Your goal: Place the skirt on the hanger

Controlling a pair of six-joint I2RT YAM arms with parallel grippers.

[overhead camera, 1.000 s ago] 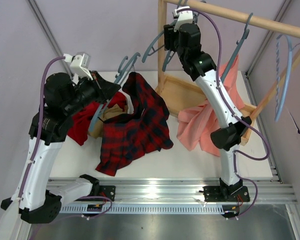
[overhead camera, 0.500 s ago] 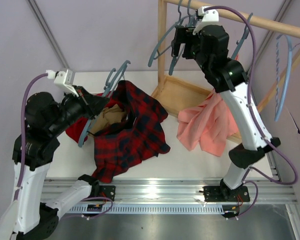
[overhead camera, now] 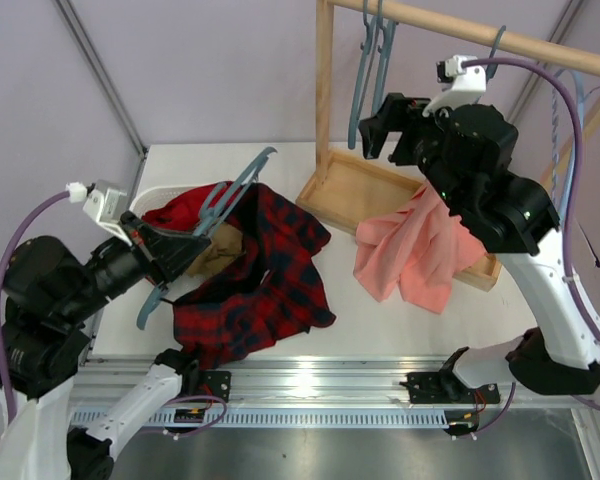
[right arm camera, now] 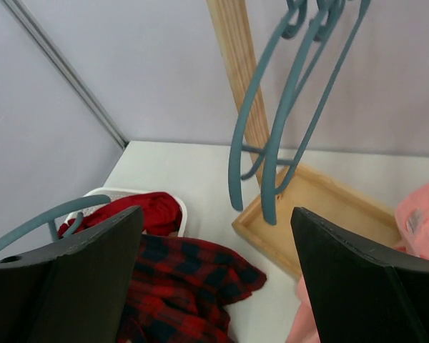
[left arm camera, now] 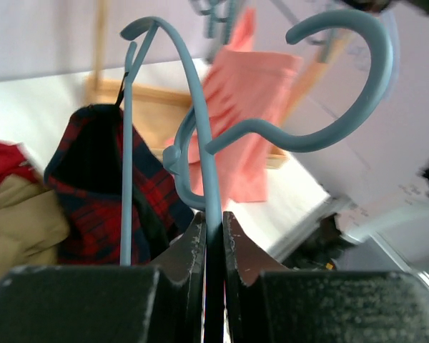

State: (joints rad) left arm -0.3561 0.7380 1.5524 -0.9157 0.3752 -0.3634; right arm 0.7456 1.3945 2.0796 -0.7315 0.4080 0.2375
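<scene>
Because the hanger (left arm camera: 200, 118) has to be steered into the garment, the left gripper (left arm camera: 213, 218) is clamped tight on one of its thin arms. The slate-blue bar runs straight out between the closed fingers. From there the hook curls up and away beyond the fingertips, clear of any cloth.

The skirt (overhead camera: 270, 270) hangs by a loop from the hanger just past and below this gripper, its dark waist opening turned toward the hanger. One end of the hanger reaches the rim of that opening. Beside the gripper, a plain red garment (overhead camera: 175, 212) is heaped against the skirt's near edge.

The right gripper (right arm camera: 214, 279) is raised well above the worktop with its fingers spread wide and nothing between them. The spare hangers (right arm camera: 272, 143) on the wooden rail dangle just ahead of it, and the salmon-pink garment (overhead camera: 410, 255) is below. Empty and lifted, it seems free to come across and pull the waistband over the hanger's shoulders. That is likely the next need, since one arm alone cannot spread the cloth.
</scene>
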